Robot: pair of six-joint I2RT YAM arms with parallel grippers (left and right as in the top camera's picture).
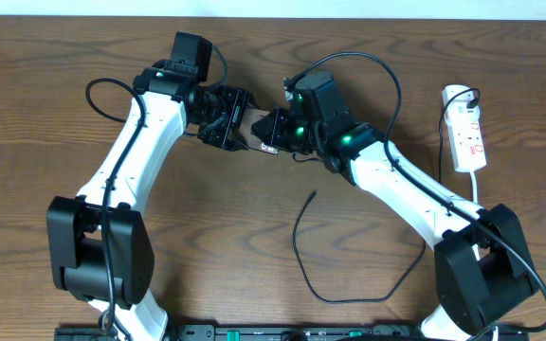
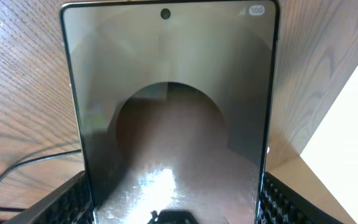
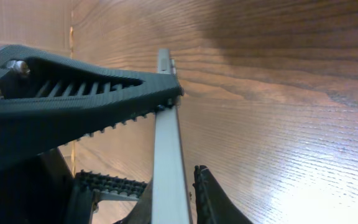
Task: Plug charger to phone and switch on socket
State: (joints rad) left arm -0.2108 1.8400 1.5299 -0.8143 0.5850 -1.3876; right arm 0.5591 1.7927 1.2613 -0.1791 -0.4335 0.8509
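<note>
I'm positioning the phone (image 2: 166, 124) — my left gripper (image 1: 222, 120) clamps its width, my right gripper (image 1: 271, 131) pinches its thin edge. The charger (image 1: 295, 237) lies loose nearby, unplugged — next, I judge, my left must let go and fetch its tip.

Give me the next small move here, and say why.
Probably ease open the jaws of the left gripper. The phone is clamped across its width by that gripper while the right gripper pinches its thin edge, so both arms are busy. The charger lies untouched on the table, its plug tip free; one arm must fetch it.
</note>
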